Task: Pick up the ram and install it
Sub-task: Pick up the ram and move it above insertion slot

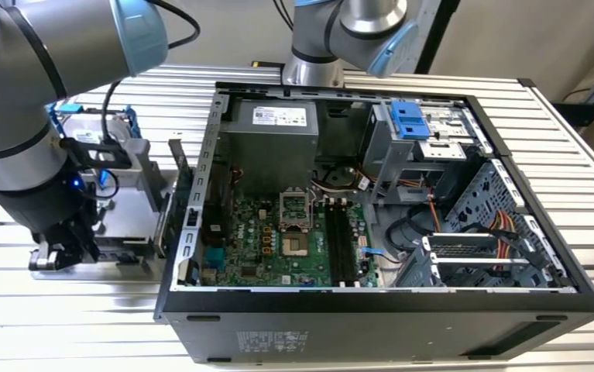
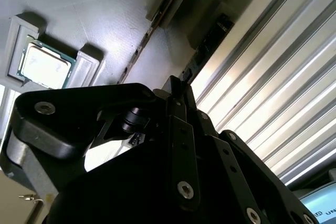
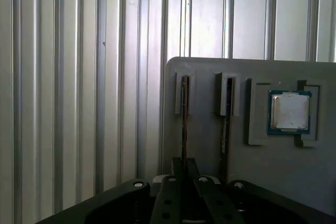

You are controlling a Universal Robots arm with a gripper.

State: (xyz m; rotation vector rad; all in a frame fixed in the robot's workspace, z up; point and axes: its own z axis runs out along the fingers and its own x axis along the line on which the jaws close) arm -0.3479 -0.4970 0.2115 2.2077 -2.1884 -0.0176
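In the exterior view my gripper (image 1: 57, 260) is low over a grey parts tray (image 1: 121, 225), at the exterior view's left of the open computer case (image 1: 379, 310). The ram (image 3: 185, 114) stands on edge in a tray slot; in both wrist views it runs straight into my gripper (image 3: 184, 163). The fingers sit close together on either side of its thin edge (image 2: 207, 45), shut on it, and the stick still rests in the slot. The long memory slots (image 1: 343, 240) lie on the motherboard inside the case.
A second stick (image 3: 227, 119) stands in the neighbouring slot, and a square silver chip (image 3: 289, 111) sits in a recess beyond it. A blue-framed part (image 1: 90, 124) is behind my arm. The case wall (image 1: 188, 209) rises between tray and motherboard. Ribbed metal table (image 3: 63, 77) surrounds the tray.
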